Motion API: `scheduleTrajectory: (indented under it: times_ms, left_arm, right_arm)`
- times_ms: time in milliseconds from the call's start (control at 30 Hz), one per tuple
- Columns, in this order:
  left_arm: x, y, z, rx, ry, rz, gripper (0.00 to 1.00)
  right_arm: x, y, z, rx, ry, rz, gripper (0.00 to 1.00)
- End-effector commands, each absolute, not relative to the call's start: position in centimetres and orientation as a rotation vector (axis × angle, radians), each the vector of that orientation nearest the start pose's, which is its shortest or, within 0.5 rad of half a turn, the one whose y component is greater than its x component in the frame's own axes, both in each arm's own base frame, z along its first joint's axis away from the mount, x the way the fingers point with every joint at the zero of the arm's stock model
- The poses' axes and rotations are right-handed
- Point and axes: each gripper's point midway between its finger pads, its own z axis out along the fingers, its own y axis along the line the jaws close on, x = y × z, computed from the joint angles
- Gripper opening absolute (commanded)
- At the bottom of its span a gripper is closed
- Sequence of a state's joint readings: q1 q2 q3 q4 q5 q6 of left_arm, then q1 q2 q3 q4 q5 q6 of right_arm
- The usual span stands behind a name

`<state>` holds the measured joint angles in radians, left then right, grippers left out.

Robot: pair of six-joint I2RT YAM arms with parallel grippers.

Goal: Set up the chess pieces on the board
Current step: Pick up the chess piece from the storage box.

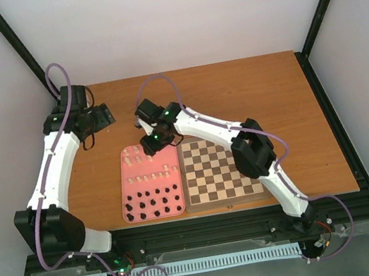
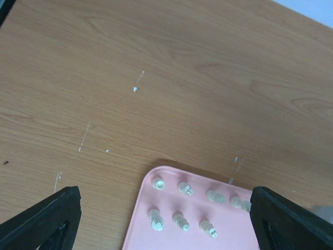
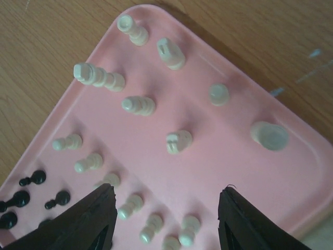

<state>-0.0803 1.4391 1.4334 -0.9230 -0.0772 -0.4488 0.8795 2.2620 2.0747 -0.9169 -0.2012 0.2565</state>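
Chess pieces (image 3: 138, 105), black figures (image 3: 32, 179) share pink tray (image 3: 223, 156) beside board (image 1: 219, 171).

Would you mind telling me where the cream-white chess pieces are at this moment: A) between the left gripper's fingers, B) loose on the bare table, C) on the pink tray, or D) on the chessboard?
C: the cream-white chess pieces all stand on the pink tray, while the board beside it shows no pieces on its visible squares.

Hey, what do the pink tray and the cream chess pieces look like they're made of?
Pink tray: probably plastic, with a smooth matte surface and a rounded moulded rim. Cream chess pieces: plastic or painted wood, hard to tell; ridged, turned-looking shapes with a slight sheen.
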Motion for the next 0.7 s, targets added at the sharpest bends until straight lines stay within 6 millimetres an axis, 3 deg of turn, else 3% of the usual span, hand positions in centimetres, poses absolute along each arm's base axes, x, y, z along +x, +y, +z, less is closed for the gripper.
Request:
scheduleTrajectory:
  times_ms: [0,167,333,667]
  left_arm:
    - [37.2,-0.7,25.9,-0.493,2.398,-0.075,0.91]
    - [36.8,-0.6,25.8,-0.485,2.396,-0.072,0.91]
    - [36.6,-0.9,25.6,-0.478,2.394,-0.097,0.92]
    - [36.4,-1.1,25.2,-0.472,2.399,-0.11,0.92]
  right_arm:
    - [31.1,47.2,10.4,-0.945,2.654,0.676,0.54]
    - [30.9,48.5,9.8,-0.954,2.659,0.683,0.51]
    - [31.4,48.4,8.1,-0.935,2.686,0.63,0.46]
    - [32.7,47.3,6.6,-0.902,2.696,0.483,0.46]
